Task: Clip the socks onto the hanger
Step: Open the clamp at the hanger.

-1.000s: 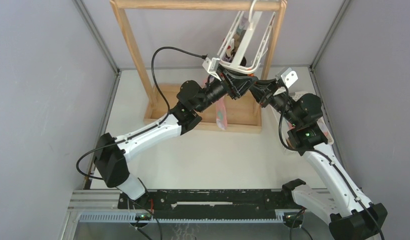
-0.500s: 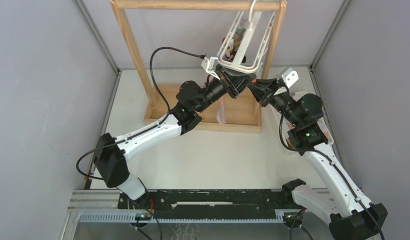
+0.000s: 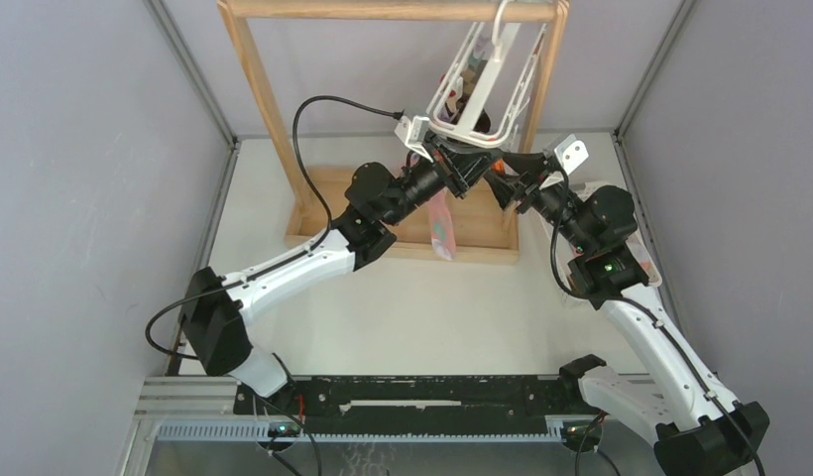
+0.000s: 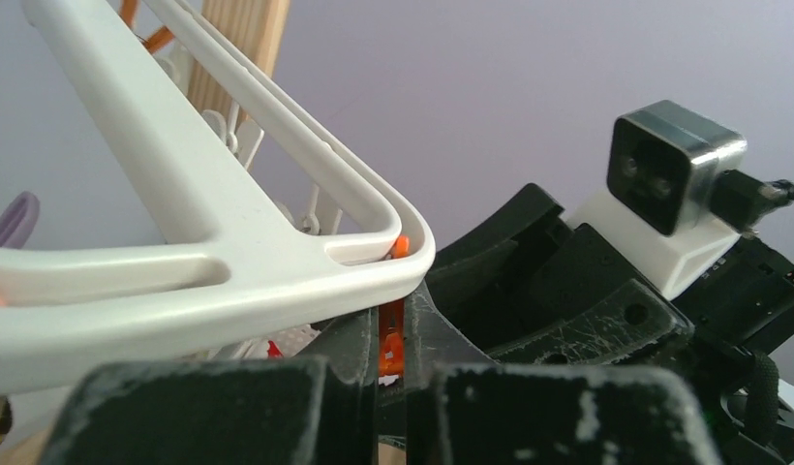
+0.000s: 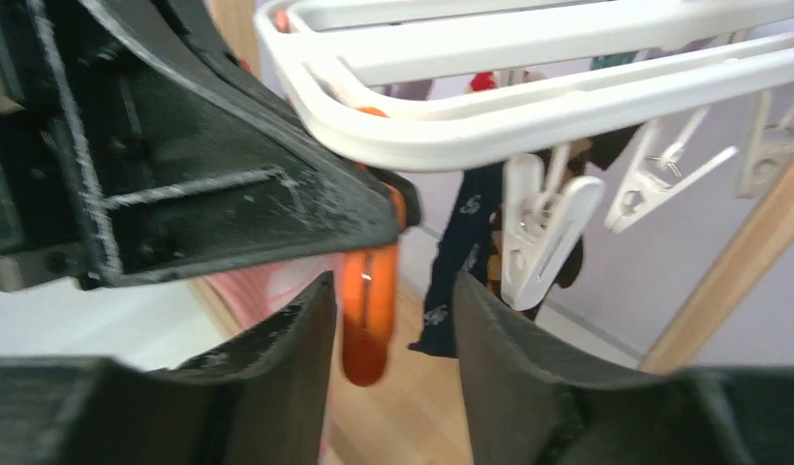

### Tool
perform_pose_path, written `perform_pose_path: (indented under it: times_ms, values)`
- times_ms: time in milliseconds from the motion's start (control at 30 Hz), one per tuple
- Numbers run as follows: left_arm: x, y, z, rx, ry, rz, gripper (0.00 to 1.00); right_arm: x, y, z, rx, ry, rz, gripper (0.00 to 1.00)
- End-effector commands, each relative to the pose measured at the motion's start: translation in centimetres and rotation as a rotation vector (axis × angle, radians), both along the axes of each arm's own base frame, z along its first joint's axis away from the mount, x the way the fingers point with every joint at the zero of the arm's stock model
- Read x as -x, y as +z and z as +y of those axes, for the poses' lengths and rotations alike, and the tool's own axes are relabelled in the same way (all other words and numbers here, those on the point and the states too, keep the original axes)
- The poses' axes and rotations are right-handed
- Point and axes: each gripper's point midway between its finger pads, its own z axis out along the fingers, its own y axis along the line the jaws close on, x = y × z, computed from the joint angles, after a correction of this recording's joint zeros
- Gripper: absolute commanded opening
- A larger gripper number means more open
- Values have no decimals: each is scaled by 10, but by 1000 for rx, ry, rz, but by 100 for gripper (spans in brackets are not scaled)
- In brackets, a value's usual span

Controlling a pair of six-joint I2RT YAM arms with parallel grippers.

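The white hanger (image 3: 479, 84) hangs by its hook from the wooden rack's top bar, with socks (image 3: 469, 79) bunched inside the frame. Both grippers meet under its near corner. My left gripper (image 4: 393, 341) is shut on an orange clip (image 4: 391, 339) dangling from the hanger's rim (image 4: 209, 232). My right gripper (image 5: 393, 320) stands open around the same orange clip (image 5: 367, 320), its fingers apart from it. A pink sock (image 3: 439, 223) hangs below the left gripper (image 3: 469, 164); what holds it is hidden. A dark sock (image 5: 466, 257) hangs behind.
The tall wooden rack (image 3: 259, 89) stands at the back, its base frame (image 3: 328, 193) on the table under the arms. White clips (image 5: 543, 228) dangle from the hanger's rim beside the right fingers. Grey walls close in on both sides.
The left jaws have closed onto the orange clip. The right jaws have opened away from it. The left wrist edged left, the hanger's corner moving with it.
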Motion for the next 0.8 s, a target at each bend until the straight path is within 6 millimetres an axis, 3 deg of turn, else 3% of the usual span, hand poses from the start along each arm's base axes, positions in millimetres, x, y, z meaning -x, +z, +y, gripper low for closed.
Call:
perform_pose_path:
  times_ms: [0, 100, 300, 533, 767]
  values:
    - [9, 17, 21, 35, 37, -5, 0, -7, 14, -21, -46, -125, -13, 61]
    - [10, 13, 23, 24, 42, 8, 0, -3, 13, -34, -68, -173, -14, 64]
    - [11, 1, 27, 9, 49, 37, 0, -1, 8, -79, -169, -353, 27, 64]
    - [11, -13, 34, 1, 67, 74, 0, -8, -26, -120, -230, -547, 156, 63]
    - [8, -17, 41, -29, 108, 77, 0, -19, -47, -158, -347, -702, 227, 60]
